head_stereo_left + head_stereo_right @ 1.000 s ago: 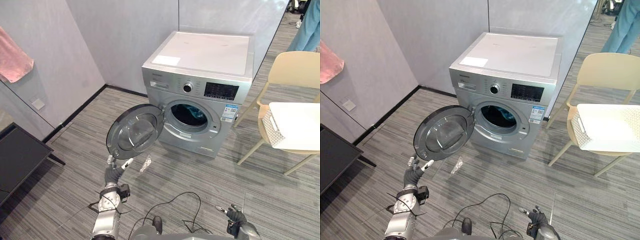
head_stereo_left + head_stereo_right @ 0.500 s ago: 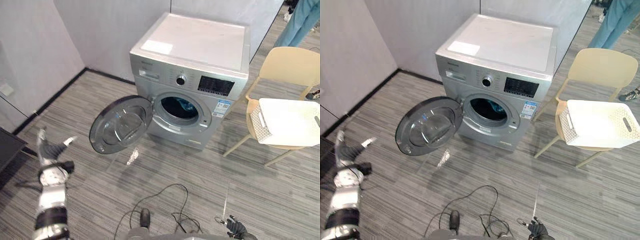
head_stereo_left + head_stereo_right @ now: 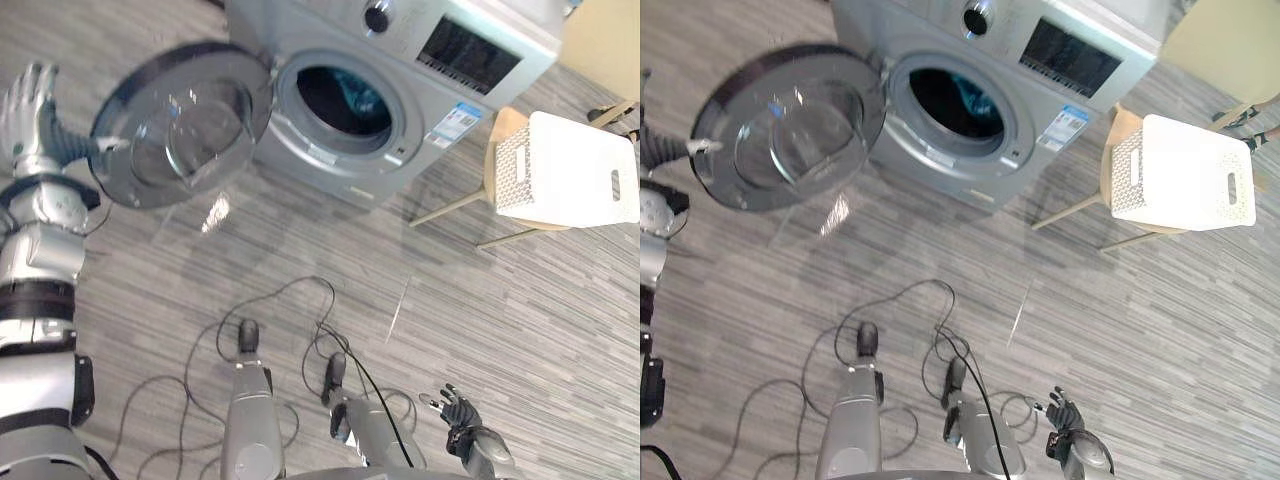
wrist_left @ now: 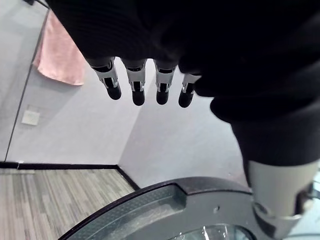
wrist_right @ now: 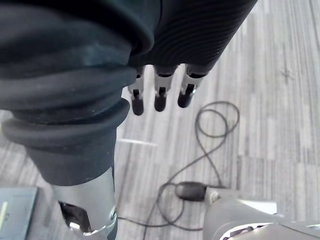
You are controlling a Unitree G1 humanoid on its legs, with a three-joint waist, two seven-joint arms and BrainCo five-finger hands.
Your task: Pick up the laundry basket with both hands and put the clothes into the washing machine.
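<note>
Now the white laundry basket (image 3: pixel 570 170) sits on the beige chair (image 3: pixel 498 126) just to the right of the washing machine (image 3: pixel 400 60), well apart from both hands, and a teal cloth (image 3: pixel 352 95) shows inside the machine's drum. Left hand (image 3: pixel 35 100) is up beside the outer rim of the machine's wide-open door (image 3: pixel 180 125), fingers straight and holding nothing. Right hand (image 3: pixel 460 412) hangs low over the floor (image 3: pixel 500 300), well out in front of the machine, fingers spread and empty too.

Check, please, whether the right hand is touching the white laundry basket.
Apart. The left eye view shows the right hand over the floor, far from the laundry basket resting on the chair.
</note>
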